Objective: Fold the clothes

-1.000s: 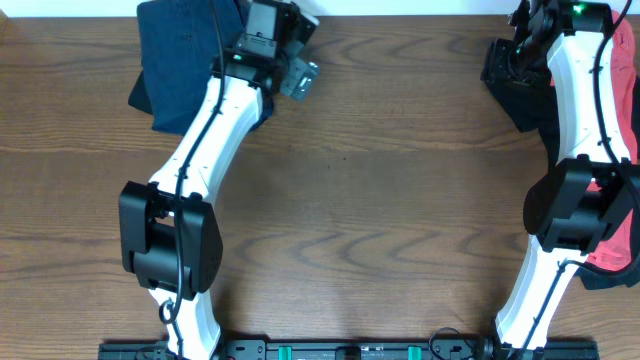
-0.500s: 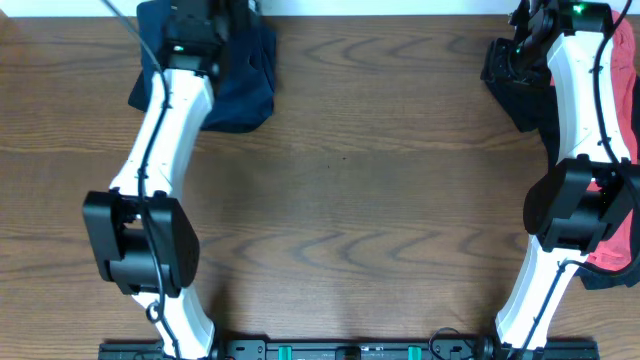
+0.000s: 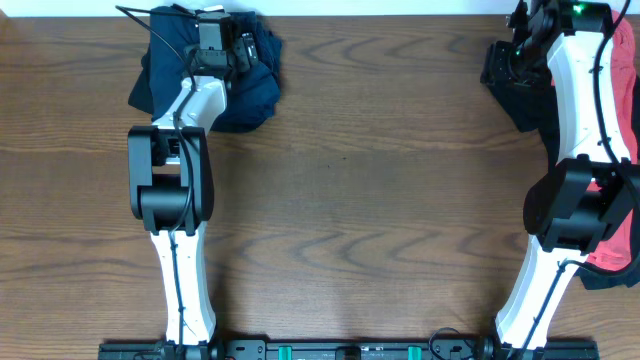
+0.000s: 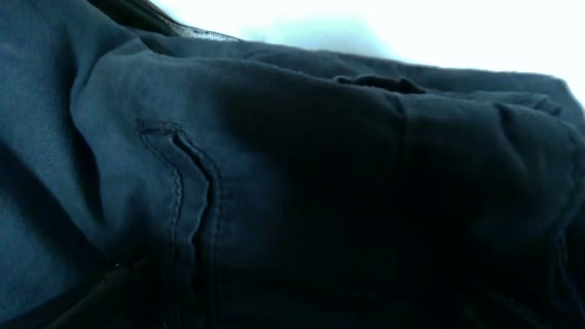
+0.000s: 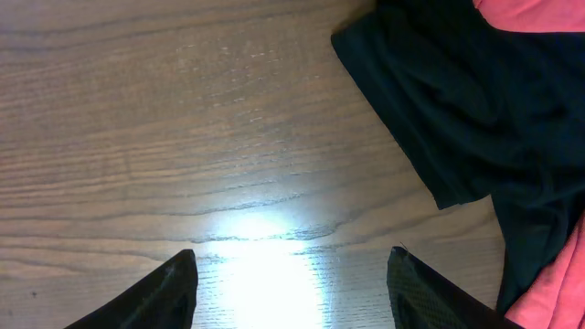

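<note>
A navy blue garment (image 3: 245, 95) lies rumpled at the table's far left. My left gripper (image 3: 217, 47) is low over it, and its fingers are hidden. The left wrist view is filled with the navy fabric (image 4: 274, 174), showing a stitched seam. A black garment (image 3: 520, 100) lies at the far right, also seen in the right wrist view (image 5: 457, 100). My right gripper (image 5: 291, 265) is open and empty above bare wood just left of the black garment; it also shows in the overhead view (image 3: 505, 60).
A pinkish-red garment (image 3: 612, 245) hangs at the table's right edge, partly under the right arm, and shows in the right wrist view (image 5: 535, 14). The wooden table (image 3: 380, 200) spans the view. The arm bases stand at the front edge.
My left arm has swung left across the navy garment and now reaches straight out over it. The garment has hardly changed. The right arm has not moved.
</note>
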